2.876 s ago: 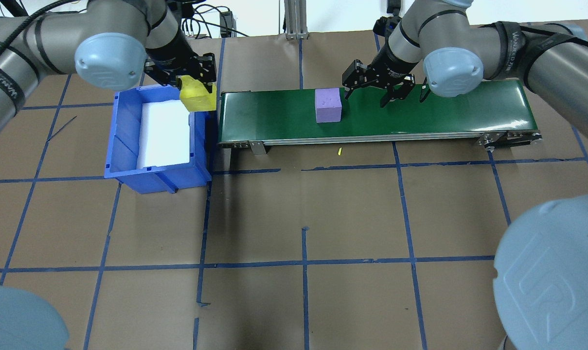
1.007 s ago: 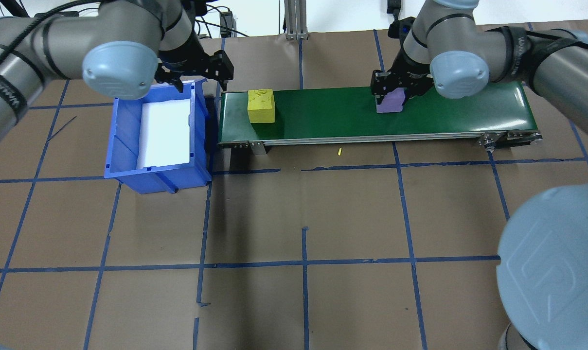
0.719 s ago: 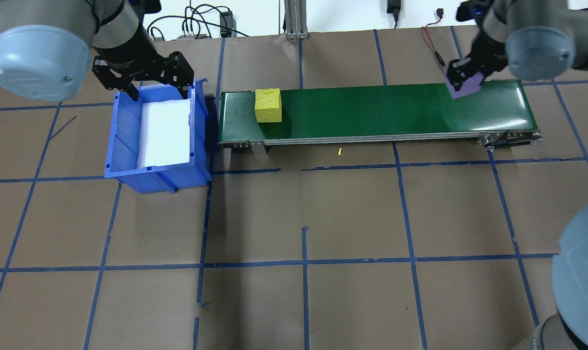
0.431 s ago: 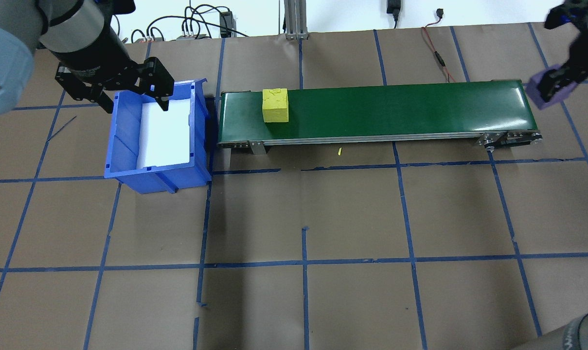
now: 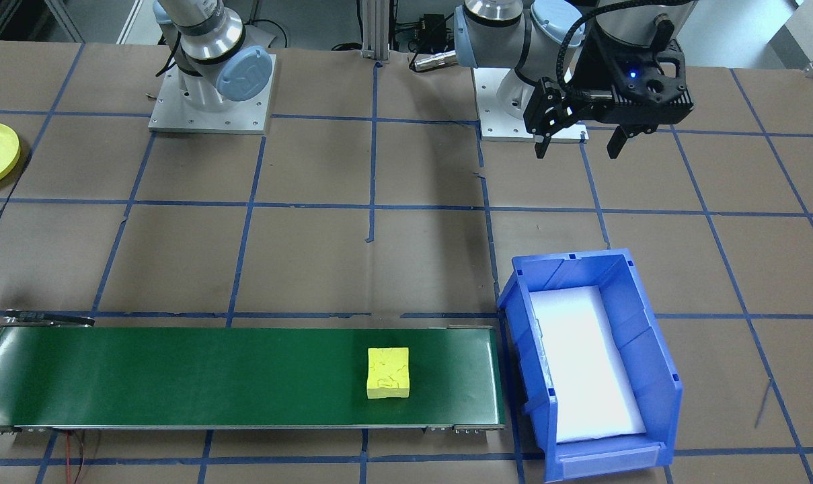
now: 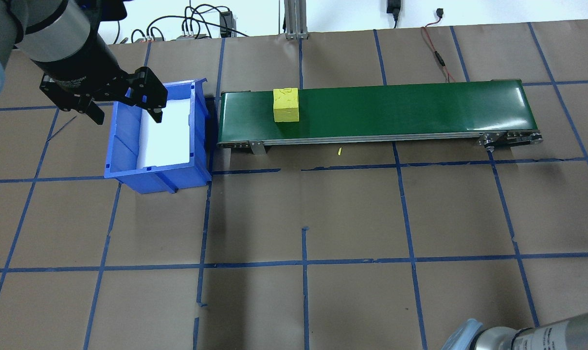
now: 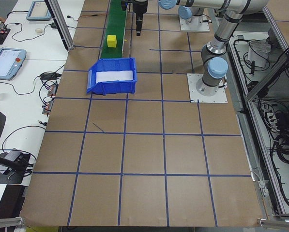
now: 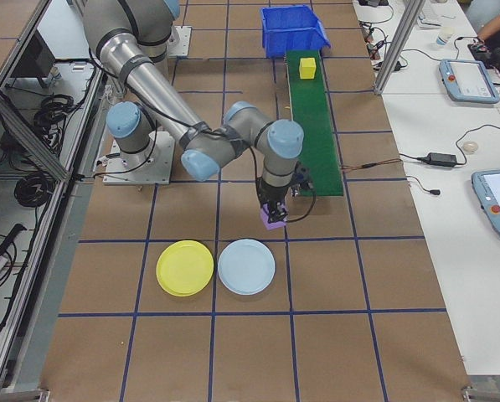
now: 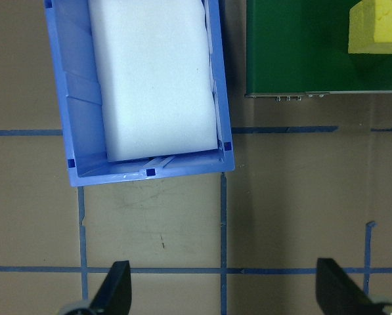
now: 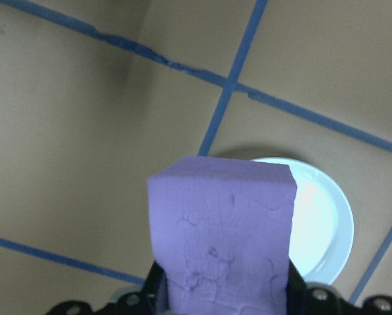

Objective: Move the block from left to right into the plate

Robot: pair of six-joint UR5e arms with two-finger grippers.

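One purple block (image 8: 274, 219) hangs upright in right tool (image 8: 272, 209).

A table (image 6: 352, 214) covered in brown paper is marked with blue tape lines. On it are set a green conveyor belt (image 6: 400, 109), a blue bin (image 6: 128, 155), a yellow plate (image 8: 185, 268) and a pale blue plate (image 8: 246, 266).

A robotics lab: beside the brown-papered worktop (image 7: 144, 145), gridded with blue tape, a white desk (image 7: 18, 82) carries teach pendants (image 7: 6, 62) and cables, and aluminium framing (image 7: 62, 24) stands at the worktop's edge.
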